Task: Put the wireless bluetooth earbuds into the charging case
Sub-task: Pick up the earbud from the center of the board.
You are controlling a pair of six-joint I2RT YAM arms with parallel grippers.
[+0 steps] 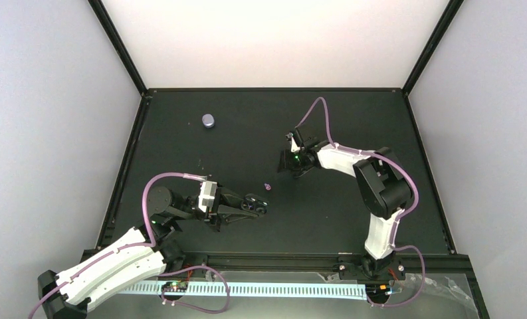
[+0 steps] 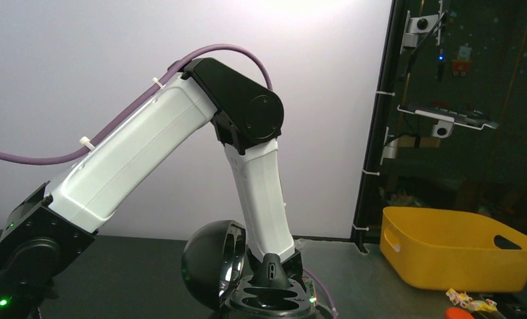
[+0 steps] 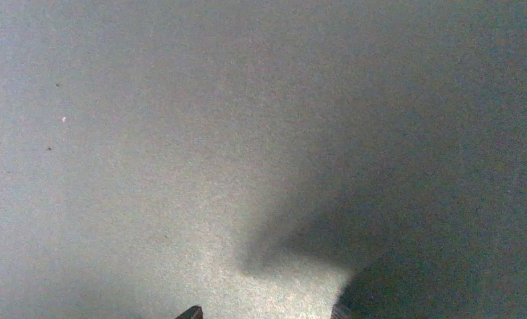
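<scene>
Lying just beside the closed left claw (image 1: 260, 207): one earbud (image 1: 268, 187); one charging case (image 1: 209, 120) well apart; right claw (image 1: 285, 164) parted.

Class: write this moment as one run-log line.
left pincer: shut, near earbud | right pincer: open, empty | charging case: far left, untouched

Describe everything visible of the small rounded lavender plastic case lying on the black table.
The small rounded lavender plastic case looks pebble-shaped and smooth. It shows only in the top view, lying flat on the far left part of the black table, alone, with nothing touching it. Whether its lid is open is too small to tell.
</scene>
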